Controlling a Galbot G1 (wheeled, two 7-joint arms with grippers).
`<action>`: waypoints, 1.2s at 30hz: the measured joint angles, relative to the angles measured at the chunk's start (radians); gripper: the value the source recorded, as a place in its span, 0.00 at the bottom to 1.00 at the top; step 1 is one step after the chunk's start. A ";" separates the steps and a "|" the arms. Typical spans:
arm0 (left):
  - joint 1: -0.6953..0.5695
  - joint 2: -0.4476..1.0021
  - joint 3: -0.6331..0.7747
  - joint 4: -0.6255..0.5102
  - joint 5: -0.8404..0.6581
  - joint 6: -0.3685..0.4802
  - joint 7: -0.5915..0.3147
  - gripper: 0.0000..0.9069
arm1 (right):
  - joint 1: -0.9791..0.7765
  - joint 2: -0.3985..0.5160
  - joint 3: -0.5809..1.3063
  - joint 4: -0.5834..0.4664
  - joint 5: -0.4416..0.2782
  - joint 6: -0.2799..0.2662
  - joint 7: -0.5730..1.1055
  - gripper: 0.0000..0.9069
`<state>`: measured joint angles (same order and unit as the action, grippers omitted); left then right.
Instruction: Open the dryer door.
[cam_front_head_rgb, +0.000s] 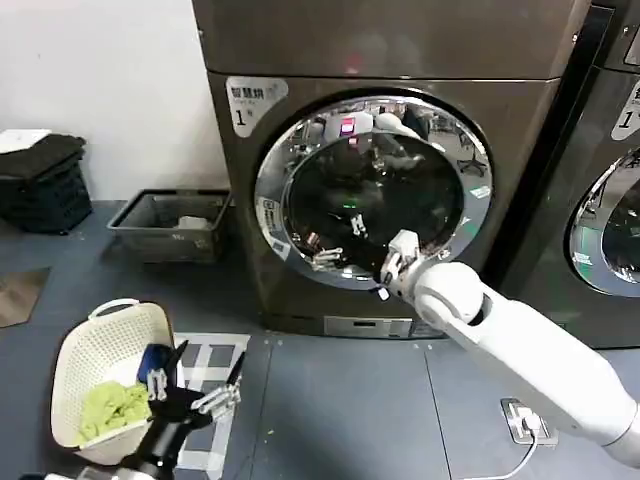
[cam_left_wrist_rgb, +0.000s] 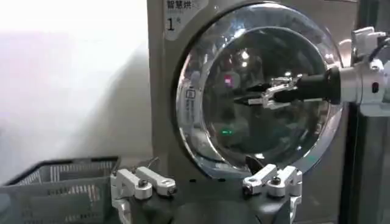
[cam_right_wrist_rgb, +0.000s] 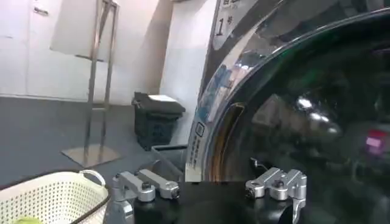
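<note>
Right gripper (cam_front_head_rgb: 345, 262) with fingers spread apart, holding nothing, close before the lower glass of the shut dryer door (cam_front_head_rgb: 372, 190) on machine "1", left gripper (cam_front_head_rgb: 205, 390) parked low, fingers apart, beside white basket (cam_front_head_rgb: 100, 350).

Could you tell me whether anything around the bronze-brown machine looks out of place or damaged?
Nothing stands out. The chrome-rimmed round dryer door looks shut and intact, the open right gripper is at its lower rim, and the open left gripper hangs low beside the white perforated laundry basket.
</note>
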<state>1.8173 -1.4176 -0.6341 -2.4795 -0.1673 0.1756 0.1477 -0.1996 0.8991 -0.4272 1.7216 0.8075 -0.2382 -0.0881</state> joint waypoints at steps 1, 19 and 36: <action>0.000 0.000 0.000 0.000 0.000 0.000 0.000 1.00 | 0.004 0.003 -0.003 -0.004 0.000 0.000 0.000 1.00; -0.002 -0.001 -0.001 0.000 0.000 0.000 0.001 1.00 | 0.056 0.072 -0.053 -0.069 -0.003 -0.002 0.003 1.00; -0.003 -0.005 -0.001 -0.006 -0.001 0.001 0.002 1.00 | 0.096 0.151 -0.089 -0.134 -0.005 -0.006 0.007 1.00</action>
<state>1.8144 -1.4222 -0.6354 -2.4858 -0.1685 0.1765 0.1494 -0.1035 1.0498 -0.5163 1.5876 0.8026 -0.2441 -0.0813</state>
